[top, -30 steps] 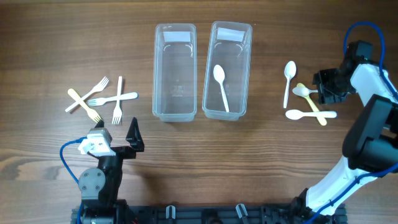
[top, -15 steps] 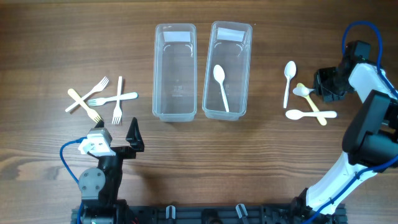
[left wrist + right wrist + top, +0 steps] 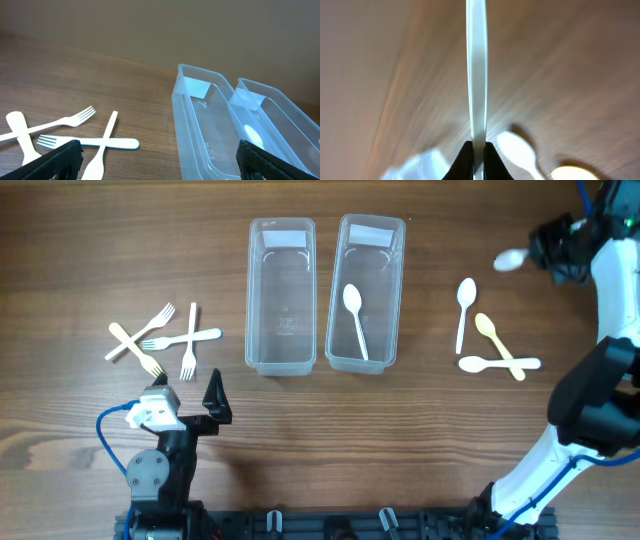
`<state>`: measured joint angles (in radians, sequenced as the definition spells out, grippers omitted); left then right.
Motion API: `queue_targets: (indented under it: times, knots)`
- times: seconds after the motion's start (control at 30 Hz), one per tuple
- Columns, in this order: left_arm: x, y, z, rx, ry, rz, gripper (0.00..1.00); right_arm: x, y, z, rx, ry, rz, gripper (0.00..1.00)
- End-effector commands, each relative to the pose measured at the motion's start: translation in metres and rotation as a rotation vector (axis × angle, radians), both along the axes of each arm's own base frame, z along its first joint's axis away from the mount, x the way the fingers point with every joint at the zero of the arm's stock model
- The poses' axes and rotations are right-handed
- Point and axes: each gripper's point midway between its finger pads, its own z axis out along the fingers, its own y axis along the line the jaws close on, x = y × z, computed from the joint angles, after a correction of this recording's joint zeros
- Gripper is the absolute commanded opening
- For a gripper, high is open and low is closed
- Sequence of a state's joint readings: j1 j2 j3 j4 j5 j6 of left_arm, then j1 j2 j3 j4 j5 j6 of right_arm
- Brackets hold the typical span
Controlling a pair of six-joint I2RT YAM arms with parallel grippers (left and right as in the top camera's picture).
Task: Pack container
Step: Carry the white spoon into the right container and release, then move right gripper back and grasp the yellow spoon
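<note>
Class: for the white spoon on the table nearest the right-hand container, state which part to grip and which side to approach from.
Mid-handle of the spoon, from straight above, closing across its width. It lies flat, the handle is narrow and straight, and its tip ends close to another spoon.

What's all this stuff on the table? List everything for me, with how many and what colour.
left container: one, clear, table centre
right container: one, clear, right beside the other
spoon inside: one, white, in the right container
forks: four, three white and one cream, heaped at the left
loose spoons: three, two white and one cream, at the right
held spoon: one, white, lifted at far right
table: one, brown wood
left gripper: black, open, near the forks
right gripper: black, shut on the held spoon
</note>
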<state>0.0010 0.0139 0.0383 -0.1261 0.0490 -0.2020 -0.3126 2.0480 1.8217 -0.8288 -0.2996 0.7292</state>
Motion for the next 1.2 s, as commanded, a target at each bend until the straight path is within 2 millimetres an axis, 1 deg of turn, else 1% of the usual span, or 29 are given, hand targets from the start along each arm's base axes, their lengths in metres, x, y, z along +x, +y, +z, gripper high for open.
queue_targets:
  times: [0.0,0.1,0.13,0.2,0.3,0.37,0.47,0.5,0.53,0.6,0.63,0.67,0.7,0.73,0.83,0.87,0.93,0.97,1.03,1.07,1.1,1.17]
  knots:
    - [0.000,0.000,-0.002,0.020,-0.003,0.002,1.00,0.006,0.097,0.021,-0.008,-0.105,0.439,0.04]
    - [0.000,0.000,-0.002,0.020,-0.003,0.002,1.00,0.000,0.176,0.020,-0.086,-0.142,0.725,0.04]
    - [0.000,0.000,-0.002,0.020,-0.003,0.003,1.00,-0.002,0.193,0.020,-0.102,-0.154,0.779,0.04]
    - [0.000,0.000,-0.002,0.020,-0.003,0.003,1.00,-0.007,0.222,0.016,-0.160,-0.148,0.855,0.04]
    - [0.000,0.000,-0.002,0.020,-0.003,0.003,1.00,-0.018,0.244,0.007,-0.260,-0.101,0.916,0.04]
    - [0.000,0.000,-0.002,0.020,-0.003,0.003,1.00,-0.027,0.250,0.000,-0.287,-0.060,0.943,0.04]
    - [0.000,0.000,-0.002,0.020,-0.003,0.003,1.00,-0.038,0.254,-0.009,-0.297,-0.016,0.978,0.04]
    - [0.000,0.000,-0.002,0.020,-0.003,0.003,1.00,-0.039,0.254,-0.011,-0.296,-0.012,0.979,0.13]
    - [0.000,0.000,-0.002,0.020,-0.003,0.003,1.00,-0.039,0.254,-0.011,-0.296,-0.011,0.980,0.26]
    - [0.000,0.000,-0.002,0.020,-0.003,0.003,1.00,-0.038,0.254,-0.011,-0.310,-0.023,1.003,0.41]
    - [0.000,0.000,-0.002,0.020,-0.003,0.003,1.00,-0.038,0.254,-0.011,-0.319,-0.031,1.020,0.55]
    - [0.000,0.000,-0.002,0.020,-0.003,0.003,1.00,-0.038,0.254,-0.011,-0.320,-0.032,1.019,0.64]
    - [0.000,0.000,-0.002,0.020,-0.003,0.002,1.00,-0.038,0.254,-0.011,-0.318,-0.032,1.020,0.70]
    - [0.000,0.000,-0.002,0.020,-0.003,0.003,1.00,-0.038,0.255,-0.011,-0.315,-0.032,1.021,0.71]
    - [0.000,0.000,-0.002,0.020,-0.003,0.003,1.00,-0.037,0.248,-0.002,-0.336,-0.051,1.031,0.73]
    - [0.000,0.000,-0.002,0.020,-0.003,0.003,1.00,-0.035,0.236,0.009,-0.363,-0.069,1.024,0.73]
    - [0.000,0.000,-0.002,0.020,-0.003,0.002,1.00,-0.039,0.217,0.026,-0.399,-0.082,1.019,0.72]
    - [0.000,0.000,-0.002,0.020,-0.003,0.003,1.00,-0.043,0.203,0.033,-0.423,-0.068,1.000,0.72]
    - [0.000,0.000,-0.002,0.020,-0.003,0.003,1.00,-0.062,0.154,0.047,-0.493,0.028,0.906,0.70]
    - [0.000,0.000,-0.002,0.020,-0.003,0.003,1.00,-0.072,0.135,0.051,-0.515,0.076,0.878,0.67]
    - [0.000,0.000,-0.002,0.020,-0.003,0.003,1.00,-0.084,0.118,0.053,-0.532,0.120,0.877,0.65]
    - [0.000,0.000,-0.002,0.020,-0.003,0.003,1.00,-0.108,0.094,0.052,-0.538,0.198,0.938,0.62]
